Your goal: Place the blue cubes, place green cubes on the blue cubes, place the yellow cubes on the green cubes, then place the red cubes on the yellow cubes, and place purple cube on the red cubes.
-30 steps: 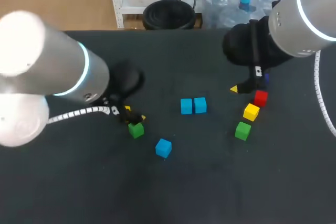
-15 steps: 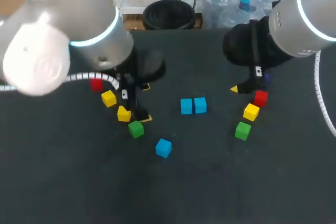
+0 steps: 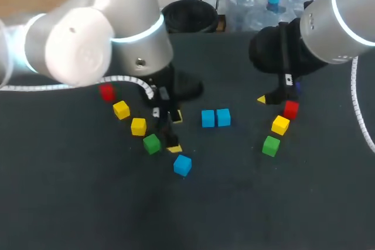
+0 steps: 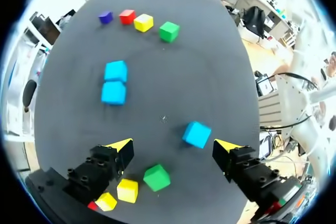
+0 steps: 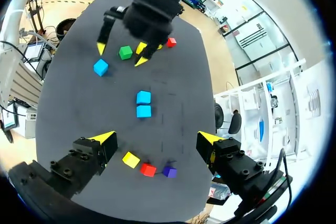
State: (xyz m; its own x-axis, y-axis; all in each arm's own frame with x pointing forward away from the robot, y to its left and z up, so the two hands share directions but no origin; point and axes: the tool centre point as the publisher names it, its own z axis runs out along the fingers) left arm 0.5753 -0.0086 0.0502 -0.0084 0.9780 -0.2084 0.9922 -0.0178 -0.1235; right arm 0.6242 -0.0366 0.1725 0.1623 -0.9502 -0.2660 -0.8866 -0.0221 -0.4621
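- The left gripper [image 3: 174,132] is seen released: its yellow-tipped fingers are spread wide and nothing is held between them. It is held above the dark table [image 3: 234,215], near the middle.
- A lone blue cube [image 4: 197,134] is seen in the left wrist view ahead of the open gap, nearer one finger than the other. It is touched by neither finger.
- A near green cube [image 4: 157,177] is seen under that gripper, between its fingers and apart from the lone blue cube.
- Just beside the near green cube, a first yellow cube [image 4: 127,190] and a second yellow cube [image 4: 106,201] are found. A near red cube [image 3: 106,92] lies at the end of that line.
- A pair of blue cubes [image 3: 208,118] is set side by side and touching, near the table's middle. The pair lies between the two groups of cubes.
- The right gripper [image 5: 156,138] is likewise seen unclenched and empty, with its fingers wide apart, over the table's right part.
- Under the right gripper a row is laid out: a purple cube [image 5: 169,171], a far red cube [image 5: 147,169] and a far yellow cube [image 5: 130,159], each near the next.
- A far green cube [image 3: 270,145] is seen in the head view at the row's other end, just beyond the far yellow cube.
- No cube is stacked on another.
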